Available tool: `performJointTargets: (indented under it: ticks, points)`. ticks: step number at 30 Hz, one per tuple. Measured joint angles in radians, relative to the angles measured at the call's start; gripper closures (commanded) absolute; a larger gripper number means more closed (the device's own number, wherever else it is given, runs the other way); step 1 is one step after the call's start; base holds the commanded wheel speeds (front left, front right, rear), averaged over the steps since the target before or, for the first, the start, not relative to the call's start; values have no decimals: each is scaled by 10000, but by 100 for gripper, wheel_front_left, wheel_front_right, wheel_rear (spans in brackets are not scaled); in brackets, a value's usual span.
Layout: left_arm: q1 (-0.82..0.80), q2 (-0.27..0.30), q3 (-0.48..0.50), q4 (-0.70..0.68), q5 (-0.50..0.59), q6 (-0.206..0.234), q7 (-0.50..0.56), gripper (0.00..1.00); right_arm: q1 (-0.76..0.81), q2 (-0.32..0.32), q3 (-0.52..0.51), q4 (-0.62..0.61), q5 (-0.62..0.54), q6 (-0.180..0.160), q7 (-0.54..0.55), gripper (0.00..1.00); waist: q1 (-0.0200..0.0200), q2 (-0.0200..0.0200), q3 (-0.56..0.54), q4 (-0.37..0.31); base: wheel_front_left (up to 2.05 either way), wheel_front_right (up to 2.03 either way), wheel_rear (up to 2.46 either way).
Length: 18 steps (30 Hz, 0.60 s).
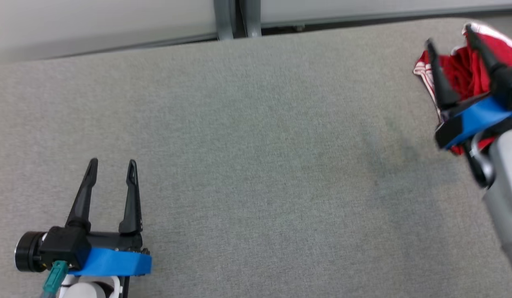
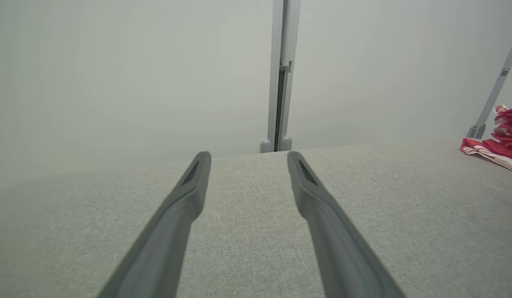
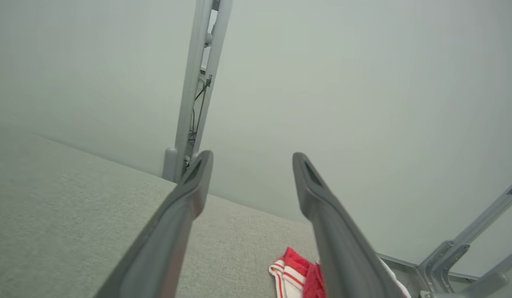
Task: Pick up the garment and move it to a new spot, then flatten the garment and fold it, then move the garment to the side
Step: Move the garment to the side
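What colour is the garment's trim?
White stripes on the red garment, clearest in the right wrist view.

The red-and-white garment [image 1: 467, 72] sits at the far right of the worktop [image 1: 256, 145], its lower part hidden behind the right claw [image 1: 448, 34] and its right side cut off by the head view's edge. Blur there leaves it unclear whether the claw touches the cloth. The left wrist view's right edge crops the garment [image 2: 498, 147], and the right wrist view's bottom edge crops it too.
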Motion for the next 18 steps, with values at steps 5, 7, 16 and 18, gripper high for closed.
performJointTargets:
  ticks: [5, 7, 16, 18]
  points:
    - [500, -77, 111, 182, -107, 0, 0, 0, 1555, 800, -65, -1074, -50, -2, -2, 0, -1, 0, -774, 209, 0, 0, 0]
    - [688, -96, 153, 238, -123, -2, -2, 0, 2139, 1016, -107, -1448, -46, 0, -2, 0, -1, 0, -1051, 291, 0, 0, 0]
    - [1421, -157, 224, 556, -313, 46, -2, 0, 4949, 2052, -993, -2569, 293, -2, -2, 0, -1, 0, -2128, 551, 0, 0, 0]
    - [1536, -161, 230, 621, -376, 48, -2, 0, 5458, 2284, -1174, -2694, 293, 0, -2, 0, -1, 0, -2334, 589, 0, 0, 0]
